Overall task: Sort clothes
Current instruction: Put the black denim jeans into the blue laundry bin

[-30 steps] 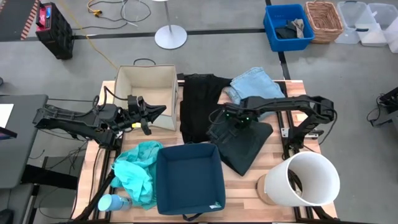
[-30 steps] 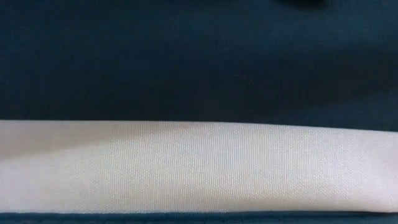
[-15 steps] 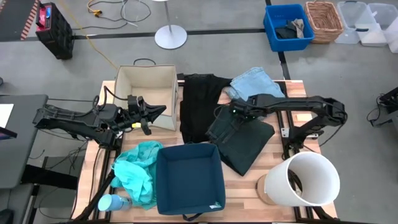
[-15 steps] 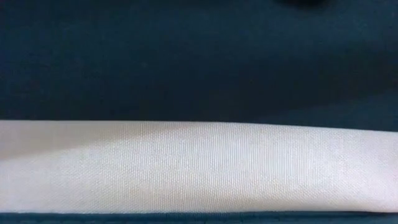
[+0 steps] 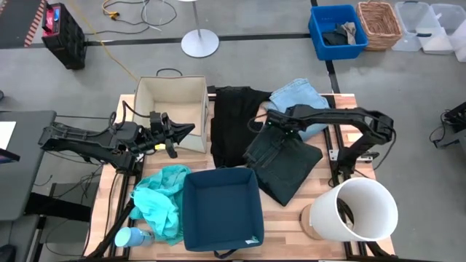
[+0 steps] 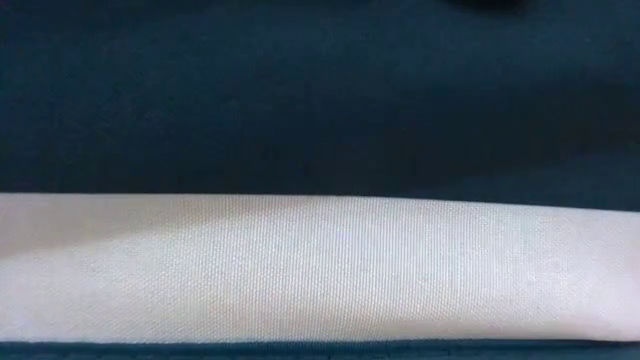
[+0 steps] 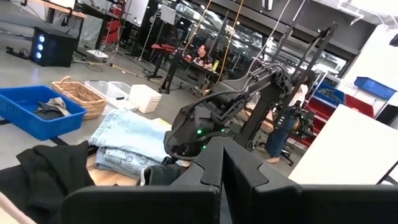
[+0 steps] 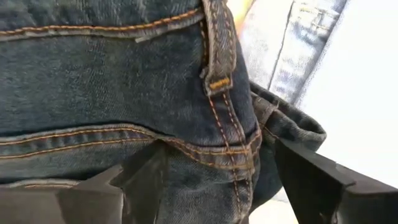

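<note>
Dark charcoal denim [image 5: 285, 161] lies spread on the table's right half, between a black garment [image 5: 231, 124] on its left and light blue denim [image 5: 298, 94] at the far edge. A teal garment [image 5: 160, 200] lies in a heap at the near left. My right gripper [image 5: 270, 124] is open over the dark denim's far-left corner, its fingers either side of the waistband [image 8: 214, 74]. My left gripper [image 5: 186, 131] is shut and empty, beside the beige box. My right gripper is open, with the dark denim's waistband fold [image 8: 249, 149] between its two fingers [image 8: 140, 180]. It comes from above. I cannot tell whether the fingers touch the cloth. The denim lies on the table.
A beige fabric box [image 5: 171, 102] stands at the far left, a navy box [image 5: 220, 207] at the near middle and a white bucket [image 5: 357, 211] at the near right. A light blue bottle [image 5: 131, 236] lies by the teal garment. The navy box's wall [image 6: 320, 100] blocks the low view.
My right gripper has moved toward the table's far edge, drawing the dark denim's far-left corner a little that way, and has opened. The rest of the denim has stayed where it was.
</note>
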`<state>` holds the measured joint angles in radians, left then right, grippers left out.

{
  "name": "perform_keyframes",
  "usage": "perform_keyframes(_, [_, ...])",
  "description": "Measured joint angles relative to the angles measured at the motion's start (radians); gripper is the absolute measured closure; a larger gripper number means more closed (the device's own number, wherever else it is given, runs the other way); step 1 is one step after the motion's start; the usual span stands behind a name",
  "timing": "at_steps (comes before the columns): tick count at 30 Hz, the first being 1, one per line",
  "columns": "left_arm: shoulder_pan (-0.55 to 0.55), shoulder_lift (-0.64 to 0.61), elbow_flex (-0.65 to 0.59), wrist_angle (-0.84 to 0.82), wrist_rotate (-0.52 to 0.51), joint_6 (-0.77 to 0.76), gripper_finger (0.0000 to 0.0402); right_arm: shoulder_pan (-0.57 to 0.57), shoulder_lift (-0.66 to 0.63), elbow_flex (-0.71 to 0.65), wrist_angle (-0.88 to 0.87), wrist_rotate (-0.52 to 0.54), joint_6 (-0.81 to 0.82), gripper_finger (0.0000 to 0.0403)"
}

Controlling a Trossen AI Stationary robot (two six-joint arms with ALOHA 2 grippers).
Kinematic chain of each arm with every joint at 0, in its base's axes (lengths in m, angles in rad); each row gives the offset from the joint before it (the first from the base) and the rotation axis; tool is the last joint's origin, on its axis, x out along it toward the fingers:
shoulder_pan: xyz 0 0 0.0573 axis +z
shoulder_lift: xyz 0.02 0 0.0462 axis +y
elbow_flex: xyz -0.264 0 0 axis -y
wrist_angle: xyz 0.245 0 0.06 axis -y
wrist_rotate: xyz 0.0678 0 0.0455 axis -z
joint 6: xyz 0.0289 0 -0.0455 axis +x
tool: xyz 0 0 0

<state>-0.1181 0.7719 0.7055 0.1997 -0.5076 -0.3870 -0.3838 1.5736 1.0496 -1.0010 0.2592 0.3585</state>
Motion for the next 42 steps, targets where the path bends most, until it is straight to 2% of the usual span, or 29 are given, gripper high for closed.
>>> perform_keyframes(6, [0.0, 0.0, 0.0, -0.01, 0.0, -0.019, 0.0401, 0.006, 0.036, 0.004, -0.043, 0.053, 0.029, 0.0097])
perform_keyframes(11, [0.0, 0.0, 0.0, -0.01, 0.0, -0.019, 0.0401, 0.05, 0.016, 0.011, -0.062, 0.144, 0.066, 0.0097])
perform_keyframes(25, [0.0, 0.0, 0.0, -0.011, 0.011, -0.041, 0.0401, -0.073, 0.051, 0.009, -0.001, 0.13, 0.027, 0.0097])
perform_keyframes(34, [0.0, 0.0, 0.0, -0.011, 0.013, -0.042, 0.0401, -0.137, 0.051, 0.008, 0.046, -0.015, -0.046, 0.0097])
perform_keyframes(42, [0.0, 0.0, 0.0, -0.014, 0.014, -0.041, 0.0401, -0.141, 0.051, 0.008, 0.067, -0.127, -0.127, 0.0097])
